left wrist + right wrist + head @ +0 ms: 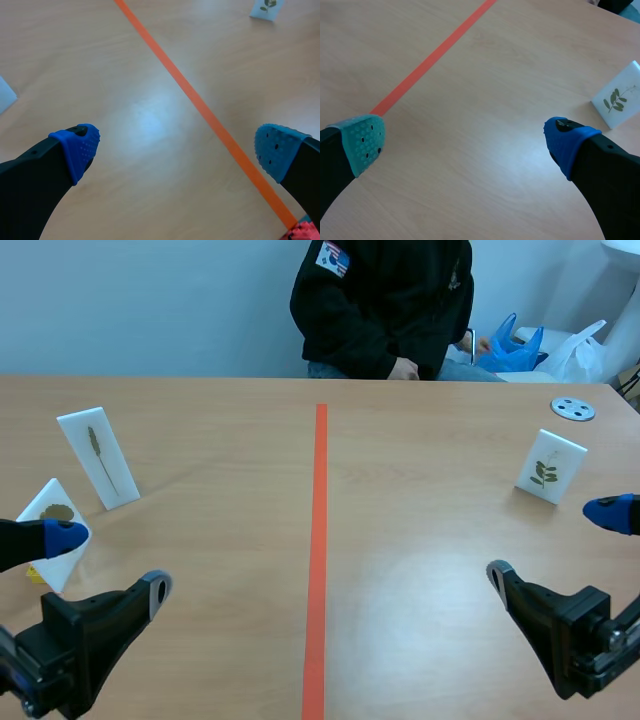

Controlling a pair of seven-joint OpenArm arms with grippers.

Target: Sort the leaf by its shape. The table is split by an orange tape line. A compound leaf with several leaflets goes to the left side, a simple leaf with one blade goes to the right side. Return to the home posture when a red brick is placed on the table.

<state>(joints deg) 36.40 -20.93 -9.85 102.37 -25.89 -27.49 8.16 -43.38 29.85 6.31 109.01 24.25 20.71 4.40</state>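
Hovering, both hands wide open, nothing held.

Scene view: my left gripper (pixel 110 565) low, one pad in front of oval-leaf card (pixel 48 502); contact unclear, careless sweep could topple it. Tall card (pixel 98 458) just behind, likely tips easily. Compound-leaf card (pixel 550 468) right of tape line (pixel 320 540), wrong side, I judge; my right gripper (pixel 555 545) near it. Person (pixel 385 300) and grey disc (pixel 573 408) beyond. No red brick seen.

Left wrist view: spread over bare table (pixel 100 50), compound-leaf card far ahead across tape line.

Right wrist view: compound-leaf card ahead, off to blue-pad side; off-centre pinch would knock it flat.
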